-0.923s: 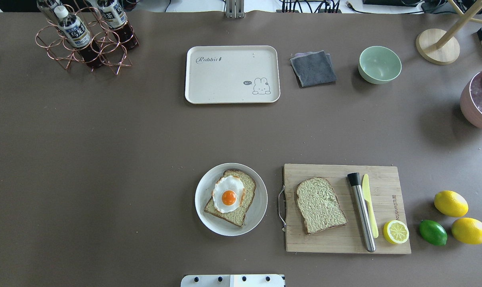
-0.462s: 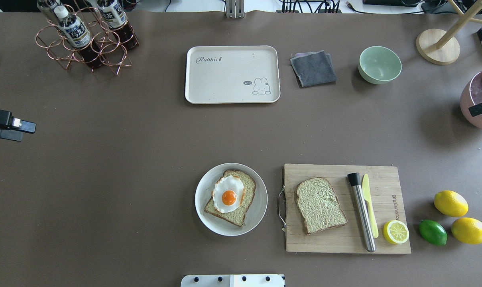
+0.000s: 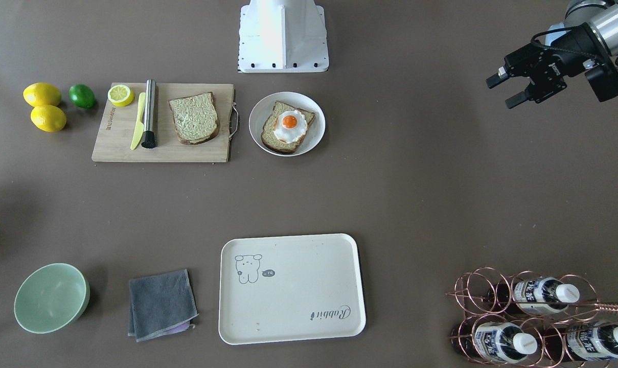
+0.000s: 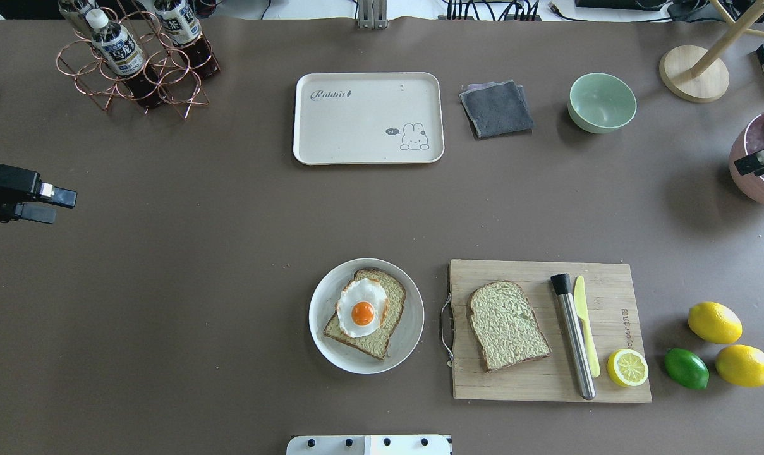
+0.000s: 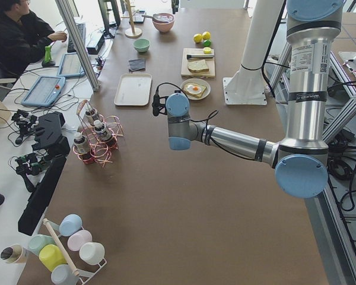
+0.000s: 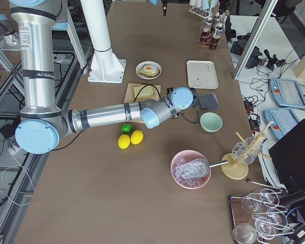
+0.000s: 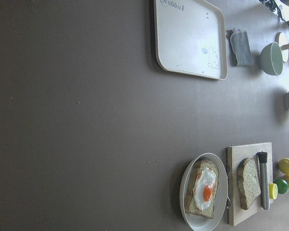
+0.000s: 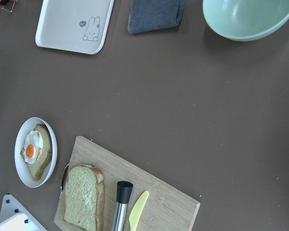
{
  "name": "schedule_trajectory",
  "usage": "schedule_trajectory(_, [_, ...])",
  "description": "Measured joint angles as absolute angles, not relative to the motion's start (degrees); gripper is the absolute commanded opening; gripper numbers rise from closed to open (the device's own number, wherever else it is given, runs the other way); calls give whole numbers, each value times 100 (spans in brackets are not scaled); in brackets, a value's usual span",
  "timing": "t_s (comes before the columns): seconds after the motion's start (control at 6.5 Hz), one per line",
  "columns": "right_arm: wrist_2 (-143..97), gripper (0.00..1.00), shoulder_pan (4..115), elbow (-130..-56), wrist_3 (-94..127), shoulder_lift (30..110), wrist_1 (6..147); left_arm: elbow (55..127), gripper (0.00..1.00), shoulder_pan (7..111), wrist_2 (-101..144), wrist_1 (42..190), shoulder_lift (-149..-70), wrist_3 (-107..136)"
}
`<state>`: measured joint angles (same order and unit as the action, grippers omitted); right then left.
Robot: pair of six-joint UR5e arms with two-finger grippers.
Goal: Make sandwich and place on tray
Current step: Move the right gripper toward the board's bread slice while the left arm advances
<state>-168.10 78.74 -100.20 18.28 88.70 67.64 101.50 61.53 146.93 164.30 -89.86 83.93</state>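
The sandwich's parts lie apart. One bread slice (image 4: 391, 298) topped with a fried egg (image 4: 361, 308) rests on a white plate (image 4: 323, 302) near the table's front middle. A second bread slice (image 4: 508, 325) lies on the wooden cutting board (image 4: 609, 284) to its right. The cream tray (image 4: 363, 120) sits bare at the back middle. My left gripper (image 4: 64, 207) hovers open at the far left edge, nothing between its fingers, well away from the plate. Only one finger of my right gripper (image 4: 757, 163) shows at the far right edge, so I cannot tell whether it is open or closed, but it is empty.
On the board lie a steel muddler (image 4: 574, 341), a yellow knife (image 4: 585, 328) and a half lemon (image 4: 627, 368). Two lemons (image 4: 713, 322) and a lime (image 4: 686, 368) sit right of it. Bottle rack (image 4: 135, 63), grey cloth (image 4: 497, 109), green bowl (image 4: 601, 102), pink ice bucket (image 4: 751, 186).
My left gripper has come in from the left edge and moved rightward over the table. The right gripper's finger has edged in and slightly up at the right edge. The food has not moved.
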Motion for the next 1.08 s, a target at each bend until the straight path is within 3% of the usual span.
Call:
schedule_trajectory(0.46, [-16681,100,7733,-10042,2055,8441,6763,10163,98,5558,13869,16581,-9209,8842])
schedule_trajectory(1.08, [-15365,100,6732,-10097,5016,7720,5452,10176,98,4987,13175,16594,-9455,9268])
